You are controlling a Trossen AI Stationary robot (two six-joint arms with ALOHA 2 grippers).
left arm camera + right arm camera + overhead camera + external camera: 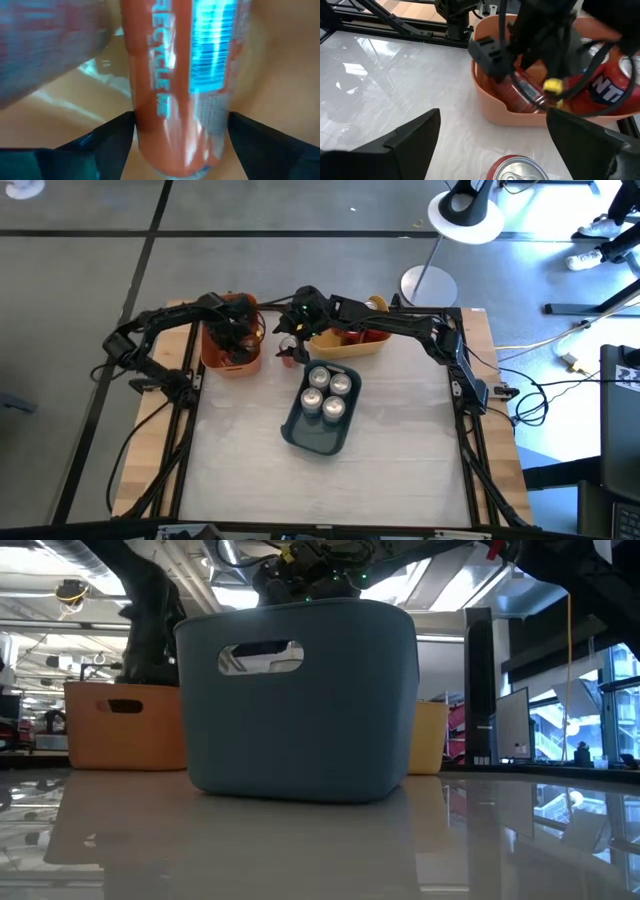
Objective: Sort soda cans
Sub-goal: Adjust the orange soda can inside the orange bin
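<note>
Left gripper: down inside the orange bin at the table's far-left part, fingers spread either side of a red can; whether the pads are touching it I cannot tell.
Right gripper: fingers spread wide and empty, hovering over a red can top on the table between the orange bin and the yellow bin.
Silver cans: four standing upright, clustered in the far half of the blue-grey bin near the table's middle.
Other red cans: at least two lie in the orange bin around the left arm in the right wrist view; the yellow bin holds something red, too small to name.
Handling, by judgement: thin metal, rigid along the length but dentable if squeezed hard; smooth and likely slick, and one on its side will roll. Full or empty cannot be told, so weight is unknown.
Where to grip, by judgement: across the round body at mid-height, fingers on opposite sides, never on the rim.
Left wrist view alone: the can's print and barcode up close, the fingers flanking it.
High view alone: the table's layout, three bins and the silver count.
Low view: mostly the blue-grey bin's wall, with silver showing through its handle slot.
</note>
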